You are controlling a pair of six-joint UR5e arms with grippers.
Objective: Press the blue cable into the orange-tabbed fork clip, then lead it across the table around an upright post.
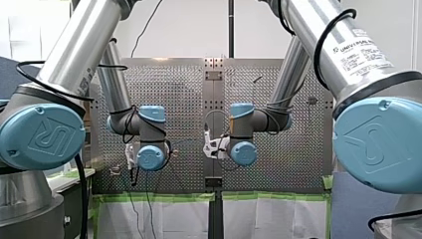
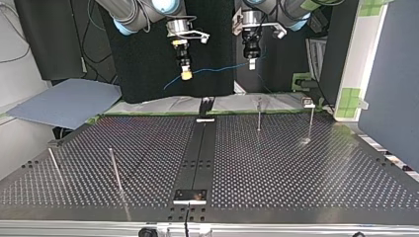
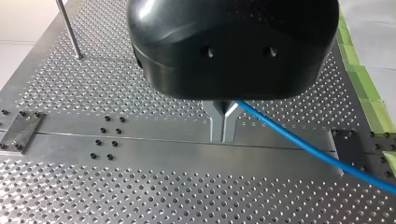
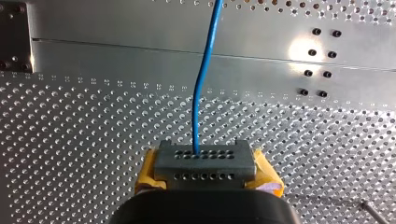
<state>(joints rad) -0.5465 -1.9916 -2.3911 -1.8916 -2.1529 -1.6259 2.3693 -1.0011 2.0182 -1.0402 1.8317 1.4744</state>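
Thin blue cable (image 2: pixel 217 69) above perforated metal table (image 2: pixel 296 163), pinched by black metal-fingered left gripper (image 3: pixel 223 135), clamped by yellow-padded right gripper (image 4: pixel 201 158).

Both arms come in bent, wrists aimed straight down, high over the table's (image 2: pixel 296 163) middle. My left gripper's (image 3: pixel 223 125) metal fingers (image 3: pixel 216 127) are pinched on the blue cable (image 3: pixel 299 140); my right gripper's (image 4: pixel 204 164) yellow pads (image 4: pixel 148 173) clamp it too.

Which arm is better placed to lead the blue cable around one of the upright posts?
Probably my left: both grippers hold the blue cable in the air, but my left gripper hangs nearest the far upright post, my right gripper further off.
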